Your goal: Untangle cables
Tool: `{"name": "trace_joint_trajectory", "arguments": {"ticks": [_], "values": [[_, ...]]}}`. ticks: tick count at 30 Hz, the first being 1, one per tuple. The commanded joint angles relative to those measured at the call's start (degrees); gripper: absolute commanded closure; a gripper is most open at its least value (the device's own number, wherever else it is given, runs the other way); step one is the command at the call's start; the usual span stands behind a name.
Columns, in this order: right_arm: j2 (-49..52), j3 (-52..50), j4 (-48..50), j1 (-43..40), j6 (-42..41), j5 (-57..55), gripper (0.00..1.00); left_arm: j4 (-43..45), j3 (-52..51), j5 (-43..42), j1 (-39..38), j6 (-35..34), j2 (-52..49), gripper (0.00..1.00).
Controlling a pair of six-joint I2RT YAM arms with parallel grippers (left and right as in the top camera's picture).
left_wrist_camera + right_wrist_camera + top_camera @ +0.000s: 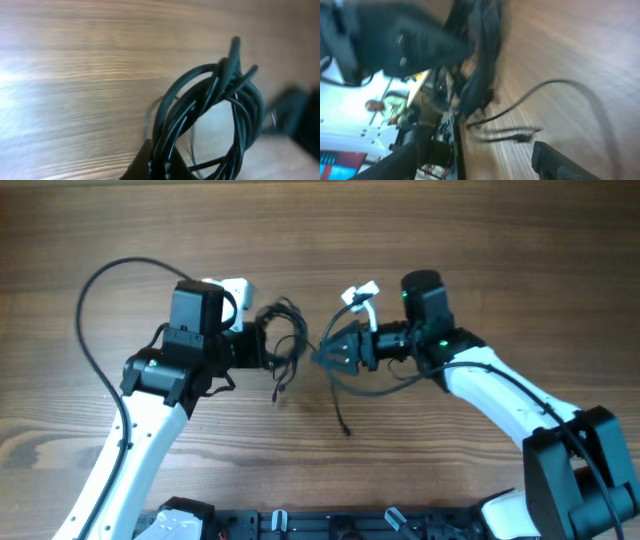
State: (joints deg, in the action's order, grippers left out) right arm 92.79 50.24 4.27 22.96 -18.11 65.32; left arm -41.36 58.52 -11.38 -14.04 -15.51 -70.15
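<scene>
Nothing I can read anywhere from here. Off the edge of the counter (pixel 570 45), a red and blue panel (pixel 340 159) might carry lettering, but it's far too blurred to make out.

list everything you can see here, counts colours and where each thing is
table: one, brown wood, under everything
cables: one tangled bundle, strand count unclear, black, centre of the table between the arms
loose strand: one, black, trailing from the bundle toward the robot's base
person: one, blurred, beyond the table edge in the right wrist view
arm cables: two, thick black, one looping off each arm
white fittings: two, white, one on each wrist
arms: two, white and black, left and right of centre
left tool: one, black, shut on the cables
right tool: one, black, open, beside the bundle
</scene>
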Motion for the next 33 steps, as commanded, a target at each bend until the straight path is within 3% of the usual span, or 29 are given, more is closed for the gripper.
{"name": "trace_joint_trajectory", "arguments": {"ticks": [1,10,13,18,25,29,33], "values": [[0.37,0.37,-0.04,3.3,2.05,-4.57,0.25,0.35,0.66,7.28,1.95,-19.76,0.85,0.96],[0.39,0.37,2.62,13.2,6.1,-29.73,0.27,0.17,0.66,-4.39,4.52,-21.22,1.07,0.96],[0.39,0.37,4.24,15.74,6.05,-39.28,0.24,0.11,0.66,-8.02,4.96,-21.46,1.18,0.96],[0.39,0.37,6.95,17.59,6.14,-41.2,0.2,0.04,0.66,-8.76,4.96,-24.7,1.27,0.96],[0.39,0.37,6.69,17.64,6.1,-44.94,0.61,0.0,0.66,-6.93,5.25,-25.18,2.08,0.96],[0.39,0.37,6.67,17.64,6.1,-44.94,0.92,-0.02,0.66,-5.11,7.21,-24.81,2.8,0.96],[0.39,0.37,5.79,17.64,5.64,-44.89,0.96,0.0,0.66,-5.05,8.55,-20.76,3.04,0.96]]}}
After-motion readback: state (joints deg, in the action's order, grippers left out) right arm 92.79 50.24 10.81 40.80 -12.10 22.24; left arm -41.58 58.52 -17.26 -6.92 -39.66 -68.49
